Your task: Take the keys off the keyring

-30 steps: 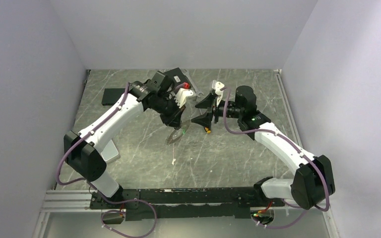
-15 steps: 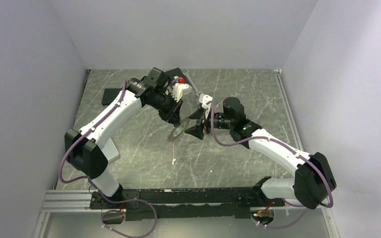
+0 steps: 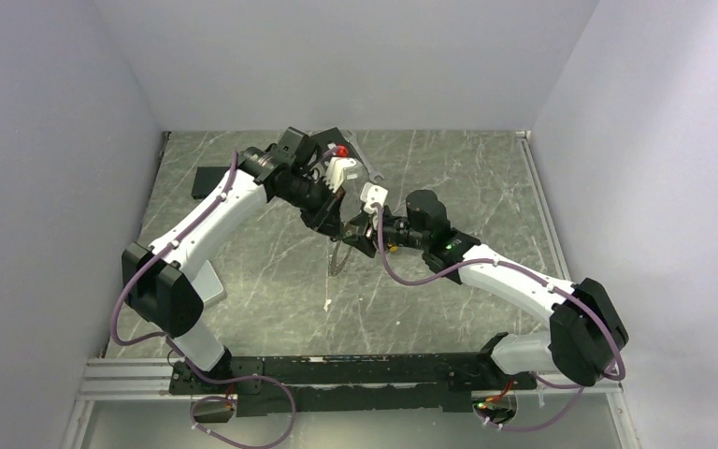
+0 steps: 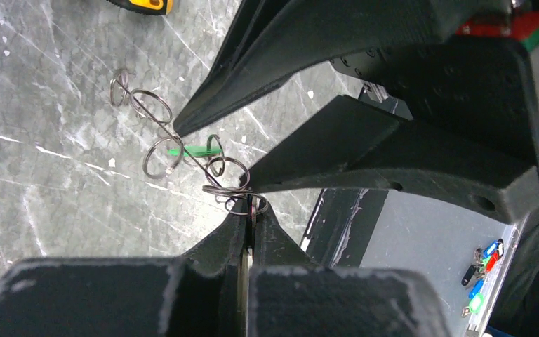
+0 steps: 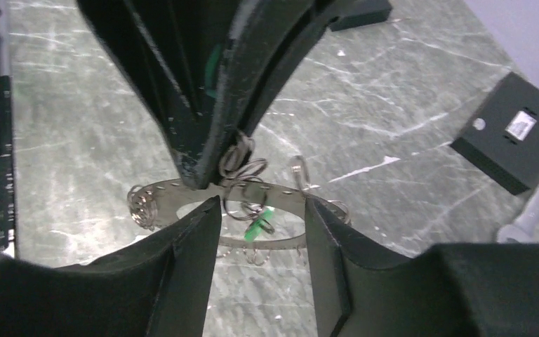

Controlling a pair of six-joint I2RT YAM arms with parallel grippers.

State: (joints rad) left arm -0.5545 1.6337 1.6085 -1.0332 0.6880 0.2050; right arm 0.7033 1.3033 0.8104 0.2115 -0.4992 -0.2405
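Silvery-grey keyring (image 5: pixel 281 193): thin flat metal hoop, pierced along its band, carrying a small bright green tag (image 5: pixel 257 229). Keys (image 5: pixel 140 205): small dull grey metal pieces and wire loops, some bunched at one side of the hoop, others strung near the tag; exact count not legible. Location: raised off the table (image 3: pixel 271 281), over its middle and slightly toward the far edge, between the two arms. Left gripper (image 4: pixel 249 210): jaws closed tight on the hoop's edge, bearing its weight. Right gripper (image 5: pixel 261 202): jaws apart, straddling the band near the tag with nothing clamped. Handling, by estimate: light; hoop stiff but springy and likely to swing or twist about its single hold; bare metal smooth, so a pinch may slide along the band; keys small and loose, apt to rattle and shift round the hoop. Best hold: flat across the band on a bare stretch for steadying, and one key or loop pinched alone near where it joins the hoop. Surface: hard grey-green marble-patterned top, scuffed. Also present: black box (image 5: pixel 516 133) toward the far left corner; yellow-and-black screwdriver handle (image 4: pixel 144 5). Enclosure: plain pale walls (image 3: pixel 355 56) on three sides.
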